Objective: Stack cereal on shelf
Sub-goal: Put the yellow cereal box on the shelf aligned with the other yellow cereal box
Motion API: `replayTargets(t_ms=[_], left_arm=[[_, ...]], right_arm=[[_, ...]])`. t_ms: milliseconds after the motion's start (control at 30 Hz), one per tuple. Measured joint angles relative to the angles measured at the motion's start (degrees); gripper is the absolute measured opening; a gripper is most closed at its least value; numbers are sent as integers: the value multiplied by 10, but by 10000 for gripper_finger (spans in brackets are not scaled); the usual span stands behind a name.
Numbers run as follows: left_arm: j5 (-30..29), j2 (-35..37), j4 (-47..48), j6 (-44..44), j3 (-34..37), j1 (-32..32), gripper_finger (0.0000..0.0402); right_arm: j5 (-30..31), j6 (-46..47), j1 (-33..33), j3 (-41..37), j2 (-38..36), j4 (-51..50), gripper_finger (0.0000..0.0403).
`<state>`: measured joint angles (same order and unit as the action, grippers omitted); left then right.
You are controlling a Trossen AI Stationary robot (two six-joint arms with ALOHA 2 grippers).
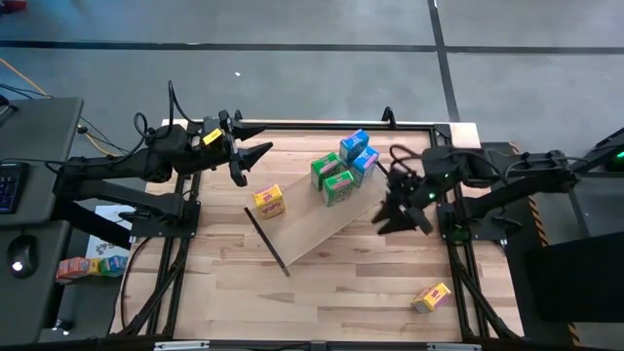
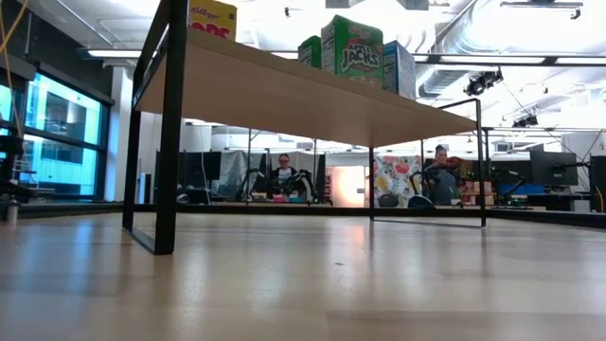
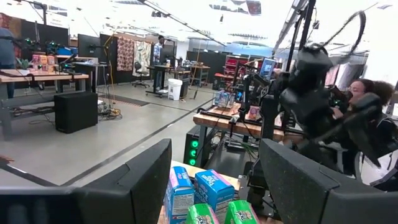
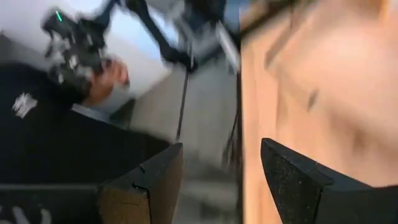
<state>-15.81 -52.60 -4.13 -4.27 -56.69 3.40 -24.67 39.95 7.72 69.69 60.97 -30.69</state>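
Observation:
The shelf [image 1: 322, 219], a pale board on black brackets, stands slantwise in the middle of the table. Two blue cereal boxes [image 1: 357, 151] and two green ones [image 1: 332, 177] stand close together on its far right part. One yellow box [image 1: 269, 201] stands near its left end. Another yellow box [image 1: 431, 296] lies on the tabletop near the right near corner. My left gripper [image 1: 250, 162] is open, raised beyond the shelf's left end, and touches nothing. My right gripper [image 1: 400, 209] is open beside the shelf's right end. In the left wrist view the blue boxes [image 3: 198, 190] show between the fingers, farther off.
The black table frame [image 1: 292, 127] runs around the tabletop. In the low view the shelf's black bracket [image 2: 169, 123] stands on the table with open room under the board. More small boxes [image 1: 88, 265] lie on a side surface left of the table. People sit in the room behind.

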Motion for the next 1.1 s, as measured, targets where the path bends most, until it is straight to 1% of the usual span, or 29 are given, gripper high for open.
replayTargets(t_ms=[67, 133, 233, 333, 400, 533, 667, 767, 833, 933, 1100], left_arm=[[0, 0, 0, 0, 0, 0, 236], [0, 0, 0, 0, 0, 0, 236], [0, 0, 0, 0, 0, 0, 236], [0, 0, 1, 0, 0, 0, 236], [0, 0, 0, 0, 0, 0, 236], [-1, 0, 0, 14, 0, 0, 236], [-1, 0, 0, 24, 0, 0, 236], [-1, 0, 0, 24, 0, 0, 236], [-1, 0, 0, 24, 0, 0, 236], [-1, 0, 0, 24, 0, 0, 236], [-1, 0, 0, 24, 0, 0, 236]], right_arm=[[-31, 33, 12, 0, -1, -47, 209], [-48, 62, 33, 0, -4, -105, 209], [-57, 113, 75, 0, -6, -201, 209], [-53, 154, 124, 0, -6, -280, 209], [-30, 177, 161, -2, -6, -302, 209], [50, 205, 241, -5, -6, -307, 209], [116, 192, 329, -5, 5, -323, 209], [149, 175, 389, -5, 24, -335, 209], [157, 154, 423, -5, 43, -334, 209], [152, 115, 458, -5, 79, -334, 209], [159, 24, 492, -5, 142, -336, 209]])
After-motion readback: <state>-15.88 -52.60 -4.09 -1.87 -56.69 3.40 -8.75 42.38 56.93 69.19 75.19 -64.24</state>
